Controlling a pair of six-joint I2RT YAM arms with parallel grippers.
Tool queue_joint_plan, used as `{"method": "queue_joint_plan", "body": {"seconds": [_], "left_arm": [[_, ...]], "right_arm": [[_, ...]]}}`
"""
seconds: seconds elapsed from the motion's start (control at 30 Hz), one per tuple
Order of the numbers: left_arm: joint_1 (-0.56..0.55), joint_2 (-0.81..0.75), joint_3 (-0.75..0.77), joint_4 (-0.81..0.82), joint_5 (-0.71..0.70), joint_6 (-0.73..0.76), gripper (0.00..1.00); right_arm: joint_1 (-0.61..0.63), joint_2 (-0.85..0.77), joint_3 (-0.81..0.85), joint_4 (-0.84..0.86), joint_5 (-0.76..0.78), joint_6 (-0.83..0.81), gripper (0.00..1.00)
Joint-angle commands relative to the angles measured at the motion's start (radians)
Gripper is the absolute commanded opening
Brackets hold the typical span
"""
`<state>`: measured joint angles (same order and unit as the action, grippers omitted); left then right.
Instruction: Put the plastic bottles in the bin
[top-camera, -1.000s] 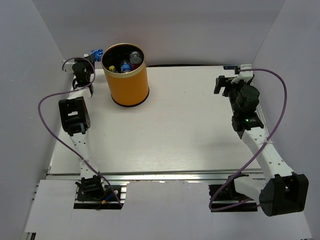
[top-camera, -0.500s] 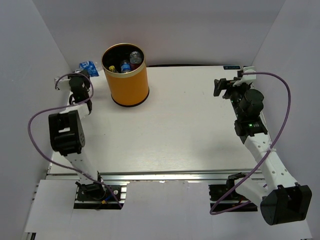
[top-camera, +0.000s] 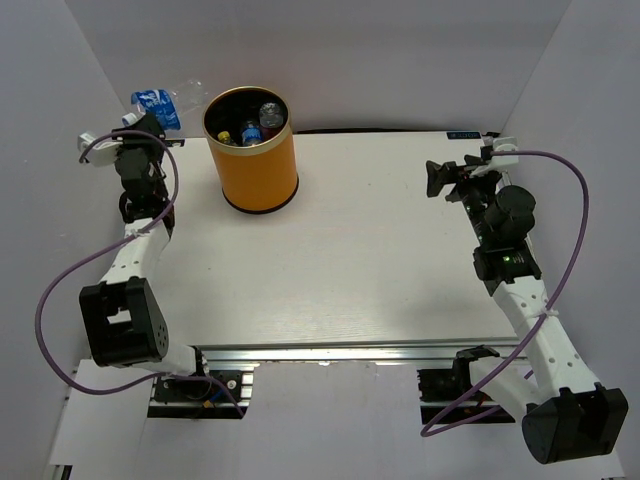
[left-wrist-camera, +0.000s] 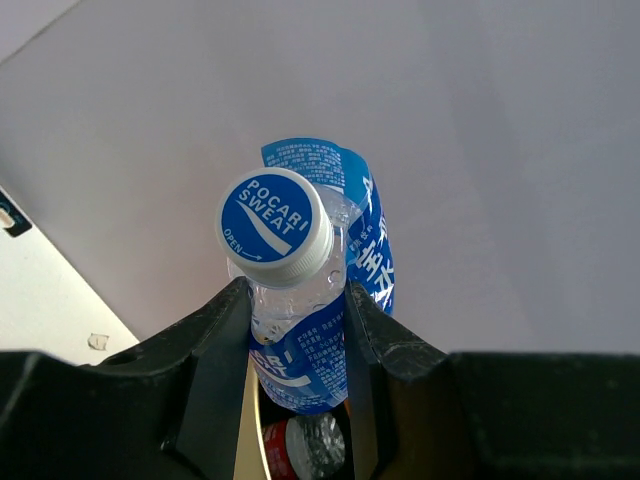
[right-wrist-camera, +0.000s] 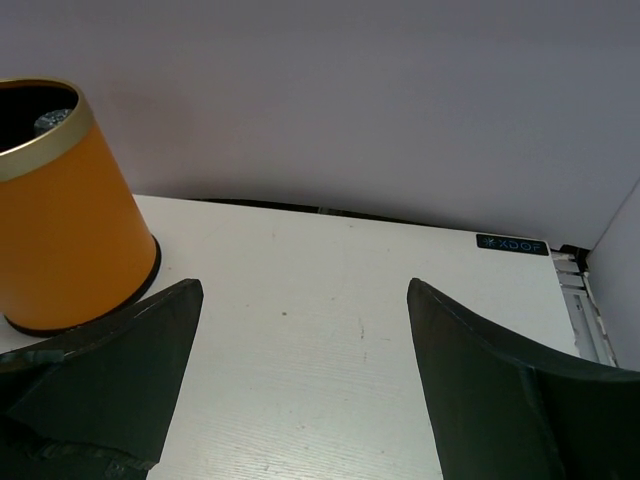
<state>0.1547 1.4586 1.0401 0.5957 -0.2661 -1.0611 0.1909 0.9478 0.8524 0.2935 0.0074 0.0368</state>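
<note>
The left hand (top-camera: 148, 118) was lifted off the bench (top-camera: 360, 250) at the far left corner, pinching a clear bottle (top-camera: 155, 99) with a blue label. Seen from the left wrist, its two dark fingers (left-wrist-camera: 215, 340) pressed against the bottle's sides below the neck, one on each side. The blue cap (left-wrist-camera: 275, 226), printed POCARI SWEAT, pointed toward the camera. The label was crumpled and stood out from the bottle on the far side. The bottle hung in the air, touching only the fingers, and from above it showed just left of the bin (top-camera: 252, 165), against the grey wall (top-camera: 350, 60).

The bin stood upright on the bench near the far left corner, orange with a thin gold rim and a black inside. Several other bottles (top-camera: 258, 122) lay in it, with red and blue showing among them. Under the held bottle, the left wrist view caught a strip of the rim and a red-labelled bottle (left-wrist-camera: 300, 446) inside.

The right hand (top-camera: 436, 178) hovered over the far right side of the bench, well apart from the bin. Its fingers were spread wide, with only the white bench showing between them.
</note>
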Motion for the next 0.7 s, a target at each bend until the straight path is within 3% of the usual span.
{"method": "queue_joint_plan", "body": {"seconds": [0.0, 0.2, 0.33, 0.43, 0.47, 0.6, 0.67], "left_arm": [[-0.029, -0.053, 0.058, -0.03, 0.074, 0.13, 0.0], [-0.04, -0.034, 0.107, -0.088, 0.252, 0.144, 0.0], [-0.063, 0.015, 0.145, -0.164, 0.265, 0.168, 0.0], [-0.07, 0.058, 0.195, -0.198, 0.34, 0.199, 0.31], [-0.073, 0.072, 0.213, -0.209, 0.355, 0.204, 0.35], [-0.092, 0.164, 0.333, -0.301, 0.454, 0.237, 0.36], [-0.11, 0.203, 0.397, -0.338, 0.458, 0.251, 0.3]], "right_arm": [[-0.001, -0.018, -0.018, 0.038, -0.037, 0.018, 0.89], [0.001, -0.021, -0.019, 0.042, -0.038, 0.018, 0.89], [0.001, -0.02, -0.018, 0.036, -0.043, 0.021, 0.89], [-0.001, -0.026, -0.016, 0.035, -0.037, 0.02, 0.9], [0.001, -0.029, -0.016, 0.033, -0.034, 0.018, 0.89], [-0.001, -0.035, -0.018, 0.032, -0.017, 0.017, 0.89], [0.001, -0.038, -0.019, 0.029, -0.014, 0.015, 0.89]]}}
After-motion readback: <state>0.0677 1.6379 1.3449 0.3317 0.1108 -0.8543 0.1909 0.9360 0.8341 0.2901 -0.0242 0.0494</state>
